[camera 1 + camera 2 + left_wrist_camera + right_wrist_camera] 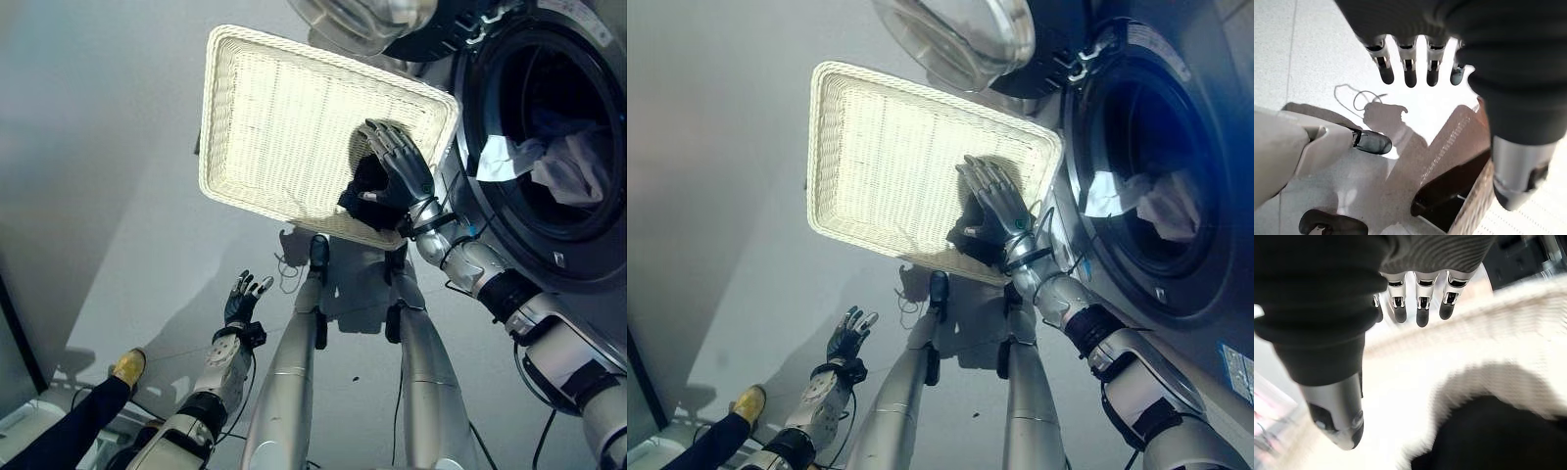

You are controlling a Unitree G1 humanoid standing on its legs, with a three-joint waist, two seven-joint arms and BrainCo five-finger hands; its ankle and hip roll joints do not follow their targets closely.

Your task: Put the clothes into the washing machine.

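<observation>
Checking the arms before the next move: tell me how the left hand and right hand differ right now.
The right hand reaches over the white woven rectangular basket beside the washing machine drum; the left hand hangs lower, over bare grey floor. The right hand is beside a dark item in the basket; nothing lies near the left. Both are open and hold nothing.

Both eye views looked steeply down from the head onto the white wicker basket [284, 127], the right eye's sightline set slightly aside. Each caught the washing machine [1156, 176] beside the basket. The left wrist camera peered past its fingers at the floor by the basket's edge; the right wrist camera hung very close over the basket's weave.
</observation>
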